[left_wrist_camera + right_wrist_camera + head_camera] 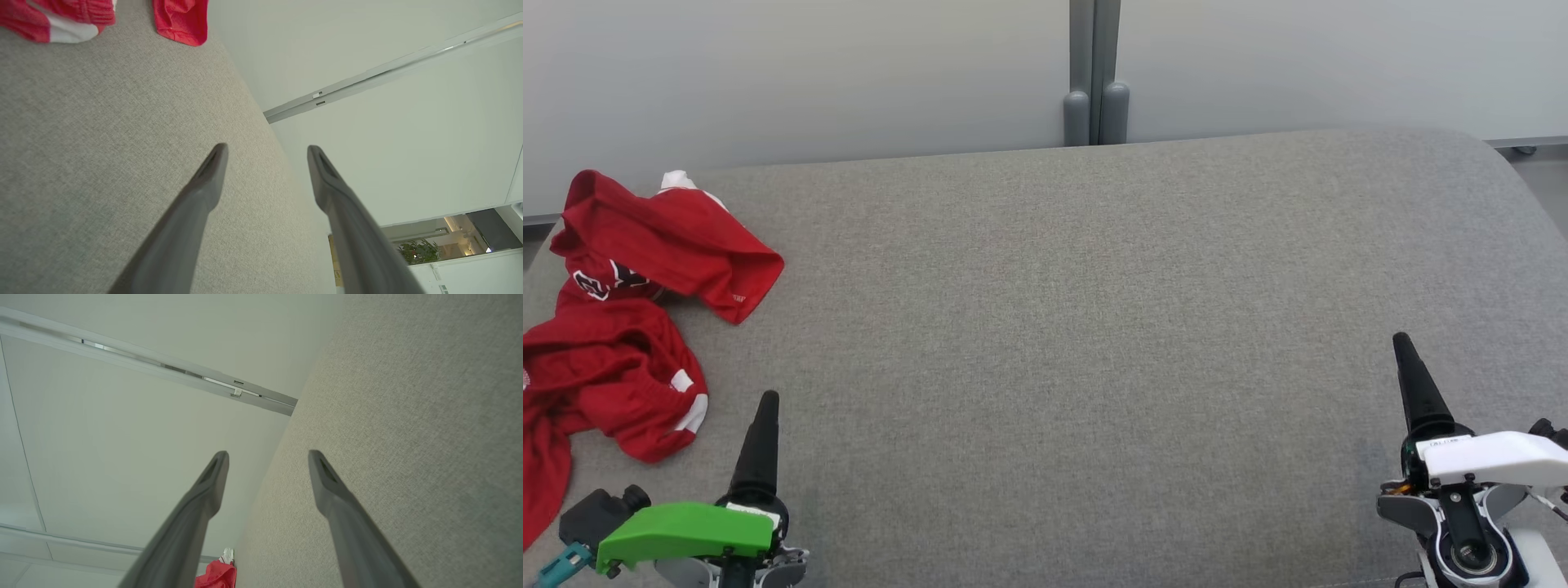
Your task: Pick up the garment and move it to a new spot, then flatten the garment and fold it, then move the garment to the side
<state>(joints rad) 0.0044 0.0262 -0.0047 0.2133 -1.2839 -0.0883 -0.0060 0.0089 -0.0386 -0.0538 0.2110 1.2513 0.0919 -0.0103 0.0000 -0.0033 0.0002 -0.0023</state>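
Both arms sit low at the near edge of the grey cloth table (pixel 1094 343), the left gripper (pixel 267 151) and the right gripper (pixel 267 455) pointing forward, jaws wide apart and holding nothing. The red garment (pixel 629 327) lies crumpled at the table's left end, near the left gripper but apart from it. Its left part is cut off in the head view, and its dark print I cannot read.

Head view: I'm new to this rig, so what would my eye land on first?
The crumpled red garment at the far left of the grey surface. Next come the two open grippers low in the corners: the left gripper close to the garment, the right gripper far from it.
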